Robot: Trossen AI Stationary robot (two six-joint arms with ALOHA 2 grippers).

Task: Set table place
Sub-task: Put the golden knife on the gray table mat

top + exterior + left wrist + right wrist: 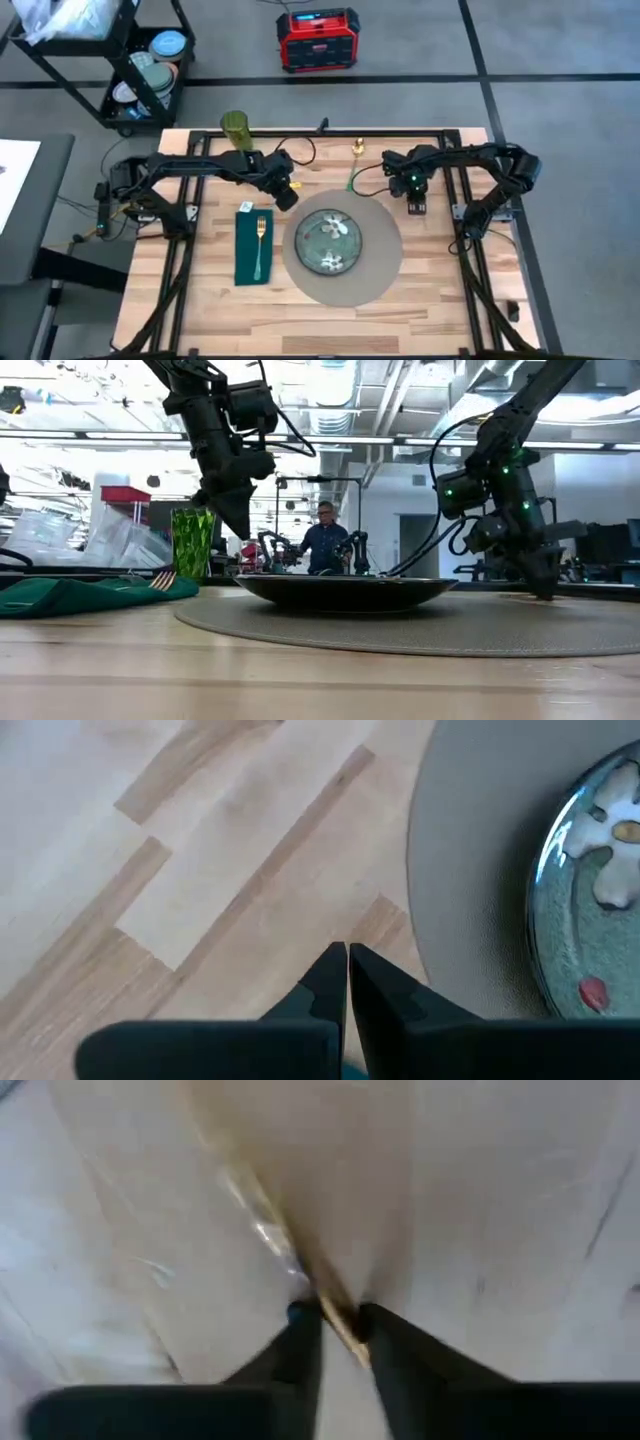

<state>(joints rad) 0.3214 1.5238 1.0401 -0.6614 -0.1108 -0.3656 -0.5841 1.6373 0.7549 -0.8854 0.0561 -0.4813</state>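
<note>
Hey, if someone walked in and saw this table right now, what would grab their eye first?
Probably the green floral plate centred on the round grey placemat. Left of it, a gold fork lies on a dark green napkin. The right claw is closed on a thin gold utensil right of the placemat, while the shut left claw hovers by the placemat's edge.

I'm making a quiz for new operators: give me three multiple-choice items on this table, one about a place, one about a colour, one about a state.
1. Where does the fork lie?
A on the napkin
B on the plate
C in the glass

2. What colour is the napkin?
A red
B dark green
C white

3. How is the left gripper?
A shut on the fork
B wide open
C shut, empty

Answers:
1 A, the high view shows the fork on the cloth left of the placemat.
2 B, it is green in both table views.
3 C, its wrist view shows the fingers together with nothing between.
</note>
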